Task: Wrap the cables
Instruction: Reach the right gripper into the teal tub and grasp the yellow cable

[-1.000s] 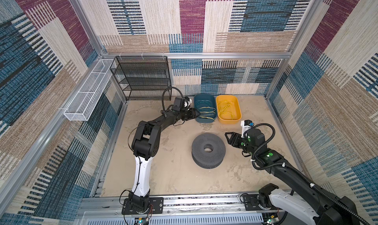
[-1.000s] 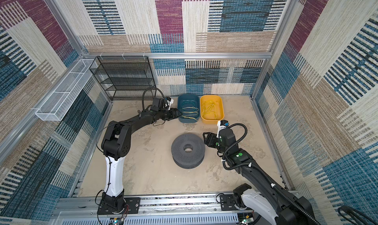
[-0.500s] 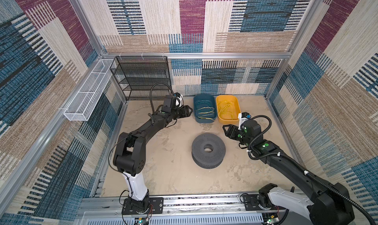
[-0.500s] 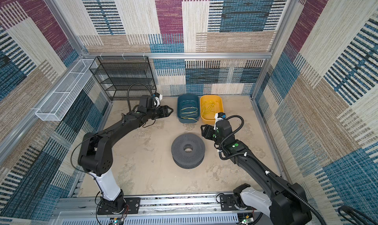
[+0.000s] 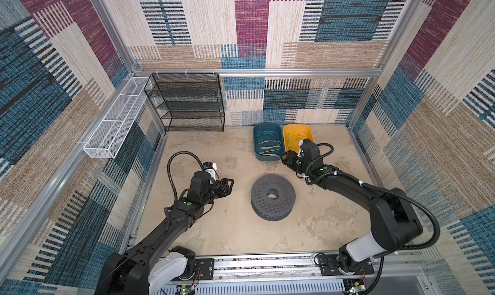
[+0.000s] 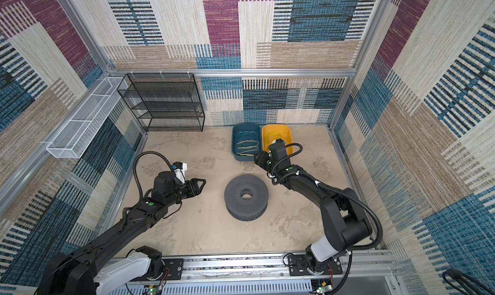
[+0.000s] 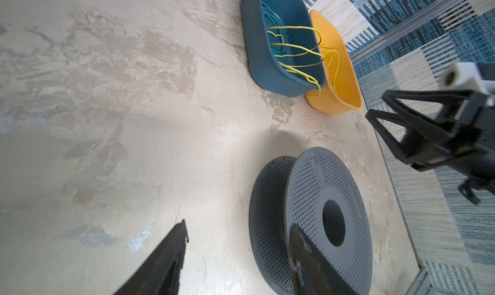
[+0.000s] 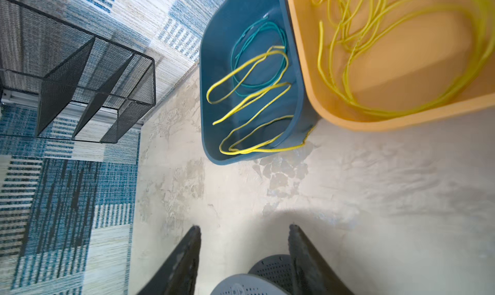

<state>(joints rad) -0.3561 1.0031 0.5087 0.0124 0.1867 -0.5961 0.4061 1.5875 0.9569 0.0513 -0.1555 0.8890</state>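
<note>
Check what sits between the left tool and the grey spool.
Nothing: only bare tabletop separates the left tool from the grey spool, as both top views show.
</note>
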